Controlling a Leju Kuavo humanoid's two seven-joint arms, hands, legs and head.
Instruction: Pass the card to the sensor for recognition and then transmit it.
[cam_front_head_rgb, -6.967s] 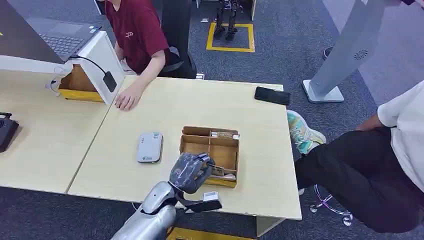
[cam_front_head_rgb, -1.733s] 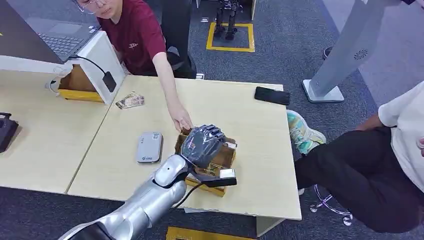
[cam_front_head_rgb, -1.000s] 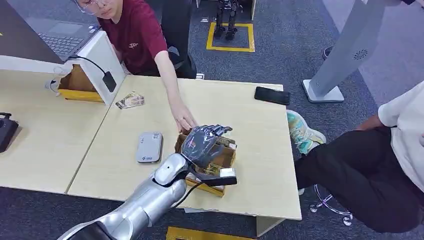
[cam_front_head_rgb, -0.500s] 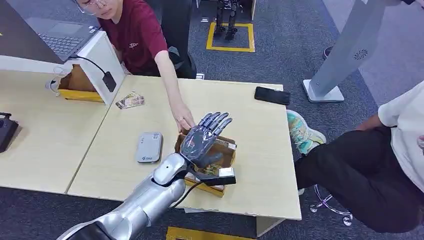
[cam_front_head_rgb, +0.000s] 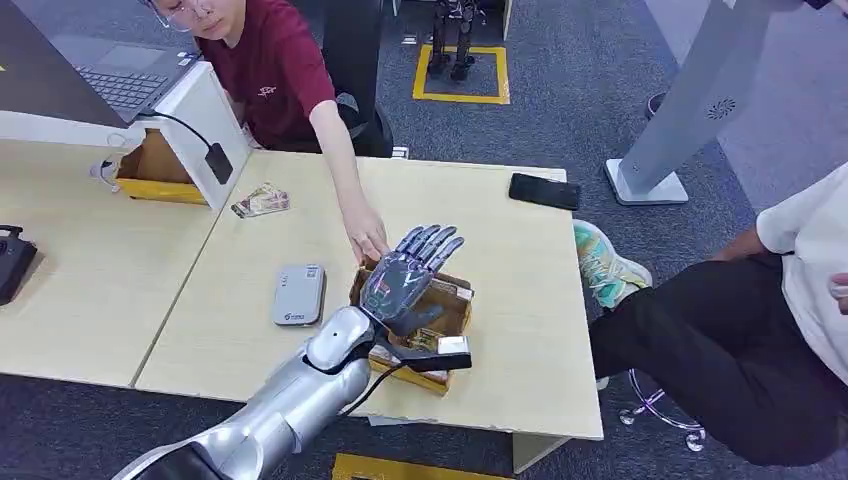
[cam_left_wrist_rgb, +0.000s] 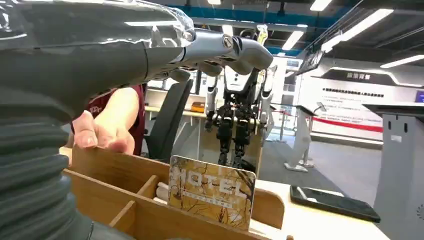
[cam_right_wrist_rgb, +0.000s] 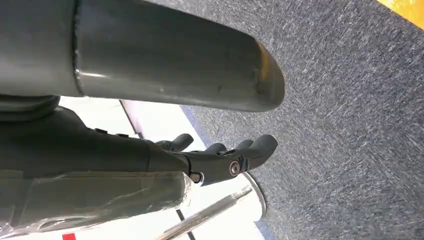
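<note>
Barely started imo: left hand (cam_front_head_rgb: 408, 278) hovers spread wide and empty over the wooden box (cam_front_head_rgb: 456, 318), hotel card (cam_left_wrist_rgb: 211, 191) ungrabbed, sensor (cam_front_head_rgb: 300, 294) untouched; right hand (cam_right_wrist_rgb: 220, 157) hangs open

Head view high over table (cam_front_head_rgb: 500, 230), left wrist close behind wooden box (cam_left_wrist_rgb: 150, 210)

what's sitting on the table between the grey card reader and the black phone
In the head view, the wooden divided box sits between the card reader and the phone, with the robot's left hand open above it and a person's hand at its rim.
</note>
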